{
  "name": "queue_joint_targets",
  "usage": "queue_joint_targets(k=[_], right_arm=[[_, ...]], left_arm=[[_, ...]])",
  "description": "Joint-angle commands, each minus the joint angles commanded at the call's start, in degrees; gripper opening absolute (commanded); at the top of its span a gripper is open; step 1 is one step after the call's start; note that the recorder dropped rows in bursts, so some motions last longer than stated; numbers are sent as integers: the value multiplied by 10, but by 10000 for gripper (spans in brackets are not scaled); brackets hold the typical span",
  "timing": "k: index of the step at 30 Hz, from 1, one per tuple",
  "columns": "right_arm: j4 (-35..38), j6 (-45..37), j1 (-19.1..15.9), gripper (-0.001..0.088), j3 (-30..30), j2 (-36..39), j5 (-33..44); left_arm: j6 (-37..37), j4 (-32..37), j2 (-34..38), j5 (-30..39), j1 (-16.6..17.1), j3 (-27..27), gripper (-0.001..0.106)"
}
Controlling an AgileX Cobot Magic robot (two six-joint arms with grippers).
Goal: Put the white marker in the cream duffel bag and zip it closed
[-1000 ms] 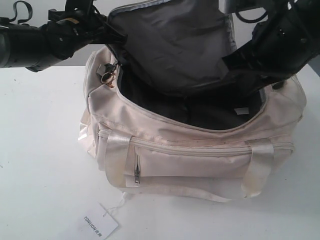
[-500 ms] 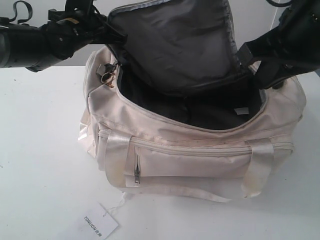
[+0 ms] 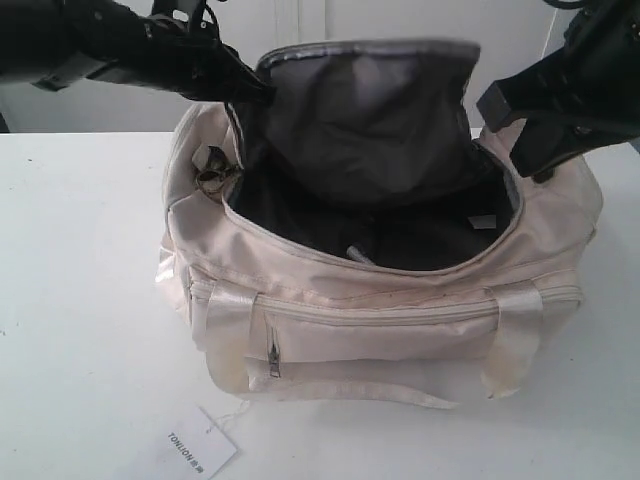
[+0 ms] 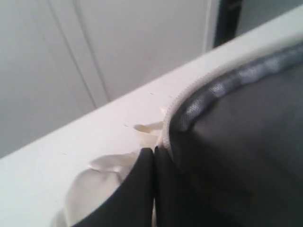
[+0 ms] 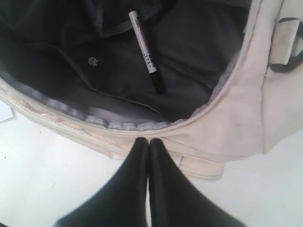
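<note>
The cream duffel bag (image 3: 400, 330) stands open on the white table, its grey-lined top flap (image 3: 370, 110) raised. My left gripper (image 3: 262, 92) (image 4: 154, 150) is shut on the flap's zipper edge (image 4: 189, 92) and holds it up. The white marker (image 5: 144, 47) with its black cap lies loose on the dark lining inside the bag; a pale sliver of the marker (image 3: 358, 255) shows in the exterior view. My right gripper (image 3: 520, 140) (image 5: 148, 140) hovers over the bag's right end, shut with nothing in it, just outside the bag's rim (image 5: 142, 130).
The gold ring zipper pull (image 3: 212, 172) hangs at the bag's left end. A white hang tag (image 3: 195, 450) lies on the table (image 3: 80, 300) in front. The front pocket zip (image 3: 272, 355) and webbing handles (image 3: 515, 335) face the camera.
The right gripper has drawn up and to the right, out of the bag's opening. The left gripper has shifted right with the flap. A sliver of the marker now shows inside.
</note>
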Motion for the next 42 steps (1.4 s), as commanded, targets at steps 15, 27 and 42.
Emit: queue_joint_targets(k=[15,27,42], right_arm=[[0,3,0,0,0,-1,0],[0,3,0,0,1,-1,0],[0,3,0,0,1,-1,0]], left_arm=[[91,0,-18,300,0,-42,182],[39,74,-76,327,1,-62,578],[-214,89,-10,326,86,-66,578]])
